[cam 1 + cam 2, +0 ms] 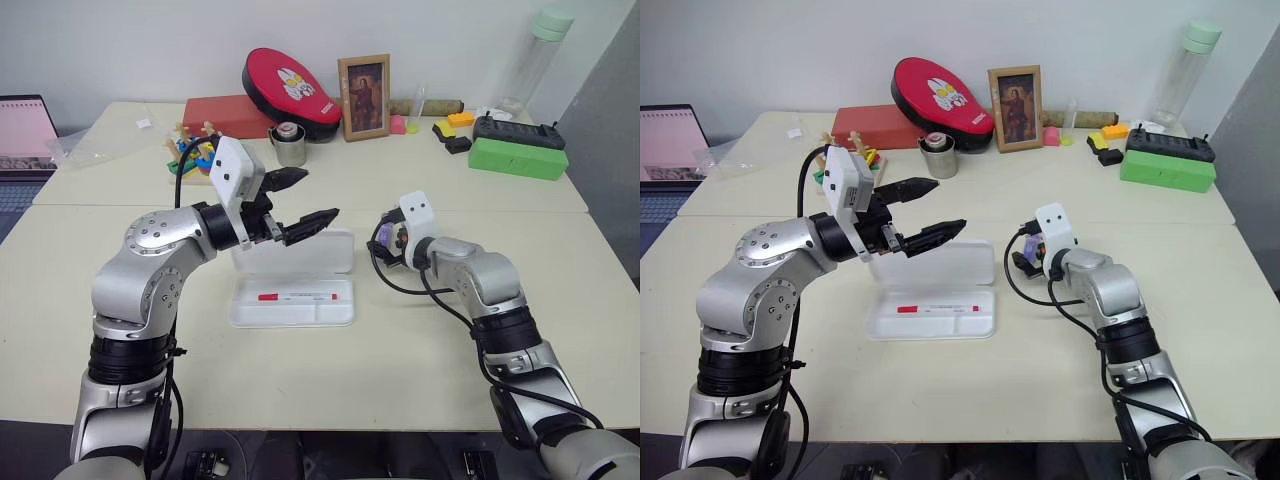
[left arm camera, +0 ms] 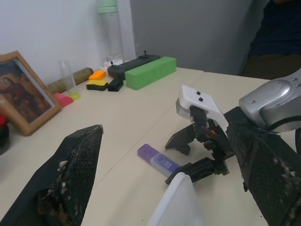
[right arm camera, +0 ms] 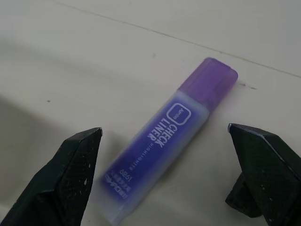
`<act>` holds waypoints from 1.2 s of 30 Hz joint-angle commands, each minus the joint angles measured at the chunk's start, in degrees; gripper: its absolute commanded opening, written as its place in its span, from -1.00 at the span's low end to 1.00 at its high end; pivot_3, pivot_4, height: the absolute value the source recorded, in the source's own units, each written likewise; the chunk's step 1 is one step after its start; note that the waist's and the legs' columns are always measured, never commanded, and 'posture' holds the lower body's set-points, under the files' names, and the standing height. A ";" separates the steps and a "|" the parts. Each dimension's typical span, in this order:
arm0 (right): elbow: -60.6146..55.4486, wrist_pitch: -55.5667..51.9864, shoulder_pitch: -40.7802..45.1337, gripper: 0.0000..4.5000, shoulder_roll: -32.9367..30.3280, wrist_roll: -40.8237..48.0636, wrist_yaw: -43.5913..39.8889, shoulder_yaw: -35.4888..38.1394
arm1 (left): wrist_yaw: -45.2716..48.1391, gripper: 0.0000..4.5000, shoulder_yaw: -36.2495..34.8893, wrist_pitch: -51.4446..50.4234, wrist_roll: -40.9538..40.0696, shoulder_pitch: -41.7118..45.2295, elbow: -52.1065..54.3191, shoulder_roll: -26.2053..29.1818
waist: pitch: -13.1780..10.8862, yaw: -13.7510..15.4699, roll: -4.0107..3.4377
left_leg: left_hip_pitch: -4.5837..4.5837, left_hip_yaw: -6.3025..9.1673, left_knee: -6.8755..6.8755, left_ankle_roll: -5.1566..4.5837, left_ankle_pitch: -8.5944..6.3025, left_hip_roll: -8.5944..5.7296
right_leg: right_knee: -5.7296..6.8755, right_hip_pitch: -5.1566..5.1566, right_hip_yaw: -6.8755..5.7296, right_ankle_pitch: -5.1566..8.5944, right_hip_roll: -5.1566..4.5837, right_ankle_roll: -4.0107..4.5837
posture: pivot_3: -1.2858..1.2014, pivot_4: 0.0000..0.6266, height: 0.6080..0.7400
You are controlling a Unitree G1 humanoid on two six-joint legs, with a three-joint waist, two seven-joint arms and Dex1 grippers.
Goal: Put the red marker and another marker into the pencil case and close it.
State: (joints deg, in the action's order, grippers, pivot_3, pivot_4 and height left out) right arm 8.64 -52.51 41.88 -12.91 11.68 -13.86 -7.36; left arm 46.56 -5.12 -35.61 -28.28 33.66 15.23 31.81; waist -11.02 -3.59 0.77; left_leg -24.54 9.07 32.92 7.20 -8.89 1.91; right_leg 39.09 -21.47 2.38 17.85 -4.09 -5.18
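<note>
The pencil case (image 1: 246, 312) lies open in the middle of the table, its lid (image 1: 335, 252) standing up behind the tray. Inside the tray lies the red marker (image 1: 297, 296), flat and lengthwise. My left gripper (image 1: 320, 195) hovers open and empty above the lid. Right of the case, the purple marker (image 3: 162, 148) lies on the table. My right gripper (image 1: 384, 243) is low over it and open, one black finger (image 3: 70, 169) on each side of the marker without touching it. The left wrist view has the purple marker (image 2: 157, 160) just beyond the lid's corner.
Along the back of the table stand a red flat box (image 1: 225, 115), a red oval pad (image 1: 290, 80), a metal cup (image 1: 290, 145), a picture frame (image 1: 364, 97), small toys (image 1: 195, 155) and a green box (image 1: 517, 157). A laptop (image 1: 25, 135) sits at the far left.
</note>
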 commanded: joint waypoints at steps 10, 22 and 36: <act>1.82 0.36 -0.56 0.37 2.96 -6.02 1.86 -3.25 | -2.27 1.00 -1.26 0.55 -1.38 0.51 2.67 1.24 | 0.01 -0.01 0.00 | 0.07 0.00 -0.01 0.00 0.00 0.00 | 0.00 0.06 0.00 0.00 0.00 0.00 | 0.03 -0.52 1.00; -0.65 -0.21 0.96 -0.52 1.51 -5.74 1.40 -0.44 | -1.98 1.00 -0.75 0.91 -1.46 0.42 2.55 1.43 | 0.02 0.35 0.00 | 0.08 0.00 0.00 0.00 0.00 0.00 | 0.00 0.08 0.00 -0.01 0.00 -0.01 | 0.03 -0.52 1.00; -21.09 7.36 3.76 -0.52 -10.08 14.58 -30.57 6.30 | 9.14 1.00 -11.27 -0.86 -5.27 -19.77 8.63 18.26 | -0.03 -1.21 -0.08 | 0.06 -0.05 -0.18 -0.03 -0.02 0.00 | -0.10 -0.01 0.05 0.01 0.00 -0.01 | 0.03 -0.52 1.00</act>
State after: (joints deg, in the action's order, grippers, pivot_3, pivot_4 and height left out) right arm -8.25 -47.61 45.86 -21.91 23.69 -38.91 -0.20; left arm 54.17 -13.16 -37.17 -32.76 14.80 22.12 48.57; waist -11.06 -4.80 0.70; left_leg -24.48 9.02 32.74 7.17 -8.91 1.92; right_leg 38.99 -21.48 2.43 17.86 -4.10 -5.18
